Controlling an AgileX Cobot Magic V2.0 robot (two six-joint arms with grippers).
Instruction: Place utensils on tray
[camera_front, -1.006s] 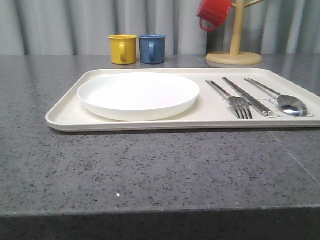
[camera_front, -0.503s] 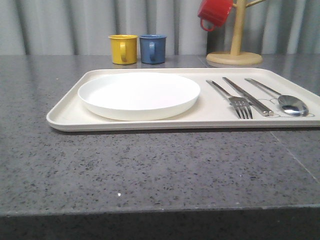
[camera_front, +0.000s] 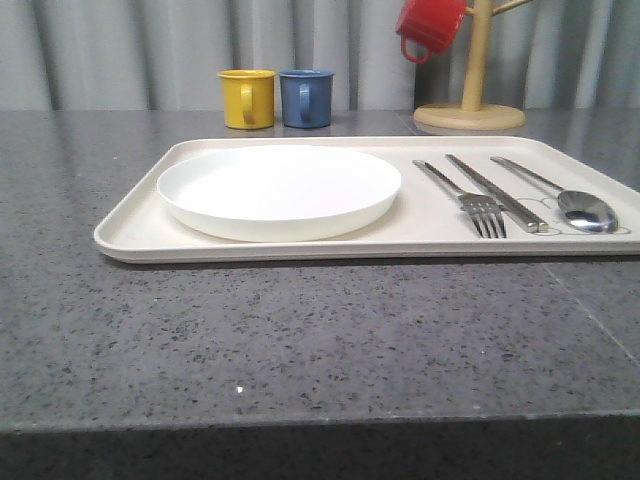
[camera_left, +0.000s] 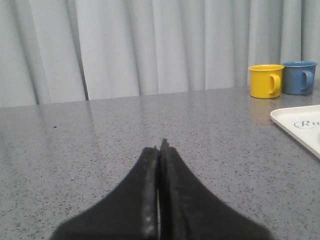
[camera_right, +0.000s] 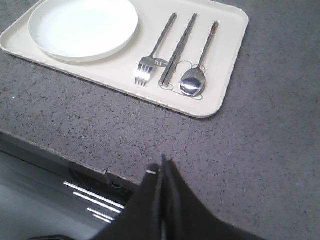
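Note:
On the cream tray (camera_front: 130, 232) (camera_right: 227, 60), to the right of a round white plate (camera_front: 279, 190) (camera_right: 83, 28), three utensils lie side by side. They are a fork (camera_front: 466, 196) (camera_right: 152, 54), a pair of metal chopsticks (camera_front: 496, 192) (camera_right: 178, 49) and a spoon (camera_front: 574, 203) (camera_right: 196, 76). My right gripper (camera_right: 163, 162) is shut and empty, over the table's front edge, well short of the tray. My left gripper (camera_left: 161, 146) is shut with nothing in it, low over bare table to the left of the tray's corner (camera_left: 301, 126).
A yellow mug (camera_front: 246, 98) (camera_left: 266, 80) and a blue mug (camera_front: 305, 97) (camera_left: 299, 77) stand behind the tray. A wooden mug tree (camera_front: 470, 100) carrying a red mug (camera_front: 430, 26) is at the back right. A grey curtain closes the back. The table's front edge (camera_right: 60, 155) runs below the right gripper.
The whole front view has shifted very slightly to the right. The plate and the utensils lie as they did on the tray.

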